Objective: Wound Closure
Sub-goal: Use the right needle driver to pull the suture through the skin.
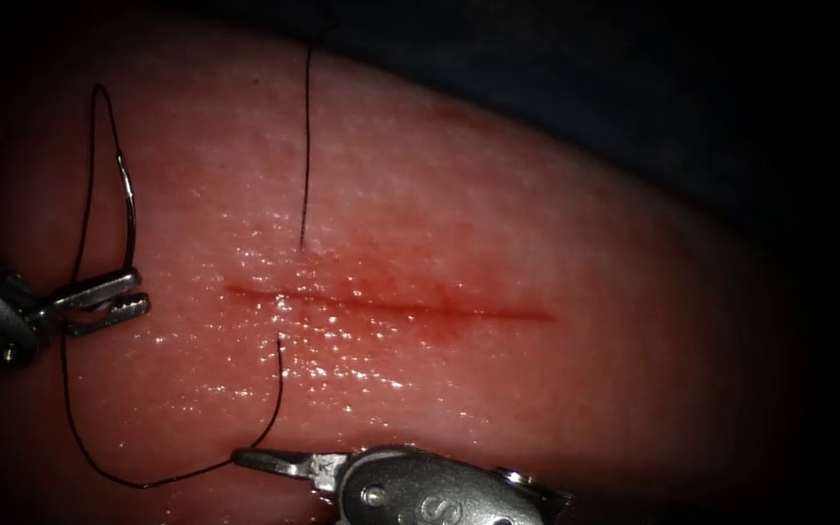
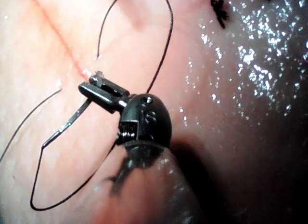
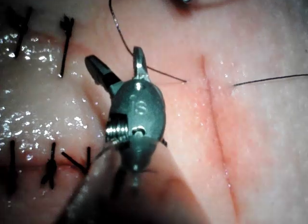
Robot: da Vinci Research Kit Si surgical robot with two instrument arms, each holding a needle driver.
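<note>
In the endoscope view the tissue point(image 1: 556, 224) spreads across the frame, and the cut point(image 1: 420, 309) runs level through the centre with red fluid point(image 1: 381, 292) smeared along it. The left tool point(image 1: 140, 292) comes in at the left edge, well left of the cut's left end. Its fingers stand a little apart. The needle point(image 1: 134, 219) lies out of the tissue at the upper left, curving up from those fingers, and its lower end meets the upper finger. I cannot tell whether it is gripped there.

The thread point(image 1: 306, 146) leaves the needle's top end and drops down the left side past the left tool. It sweeps round in a loop along the lower left and rises into the tissue just below the cut, near its left end. It comes out again just above the cut and runs straight up out of the top of the frame.

The right tool point(image 1: 245, 457) sits at the bottom centre, below the cut. In the right wrist view its fingers point(image 3: 98, 70) are spread wide and hold nothing, and the thread passes just beside one of them.
</note>
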